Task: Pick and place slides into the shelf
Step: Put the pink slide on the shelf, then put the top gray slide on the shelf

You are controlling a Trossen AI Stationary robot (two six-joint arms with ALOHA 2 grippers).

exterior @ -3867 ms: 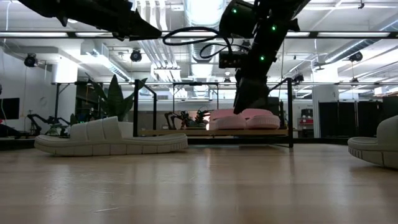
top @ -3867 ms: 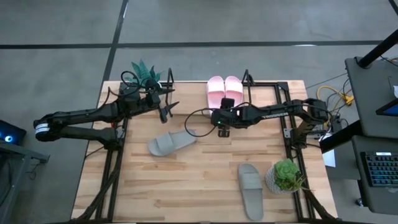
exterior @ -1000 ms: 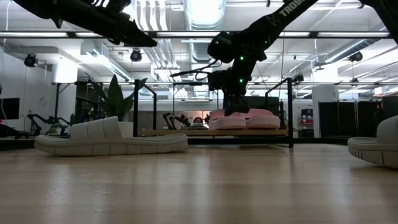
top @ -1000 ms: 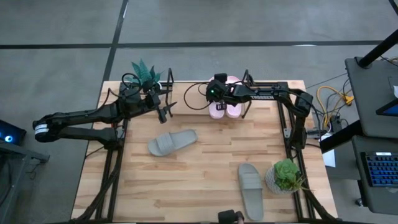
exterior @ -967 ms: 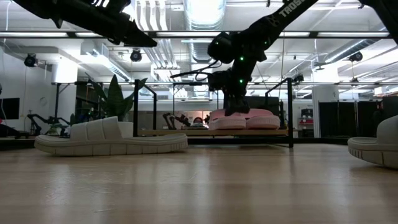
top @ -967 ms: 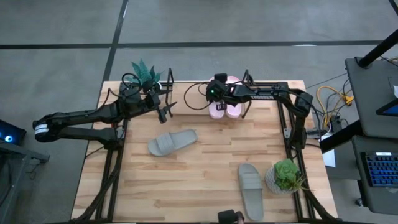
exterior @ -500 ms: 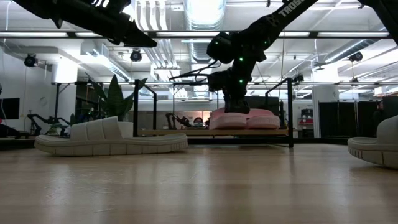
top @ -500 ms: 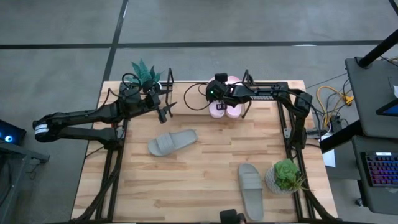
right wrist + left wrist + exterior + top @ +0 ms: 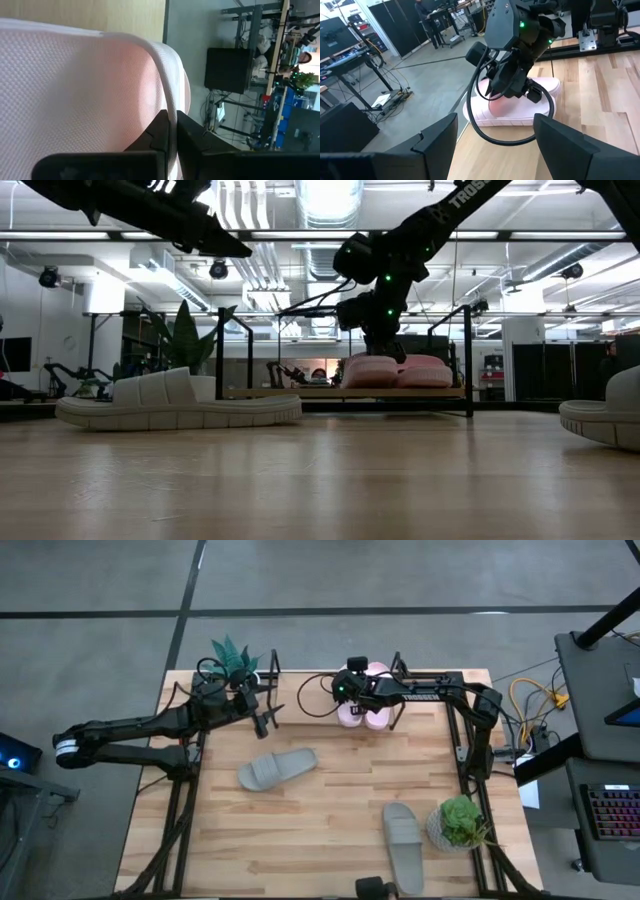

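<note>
Fingers of the right gripper are pinching a pale pink rubber slide's strap on the black-framed wooden shelf, left gripper gaping idle, and we are judging two grey-green slides remaining.

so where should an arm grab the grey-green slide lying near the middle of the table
Probably by its broad strap, which arches above the sole and leaves a gap for one finger underneath. The grey-green slide lies flat and sole-down with bare table around it, so coming straight down from above looks best. The left gripper hovers nearest, jaws open. The right gripper is busy at a pink slide on the shelf.
</note>
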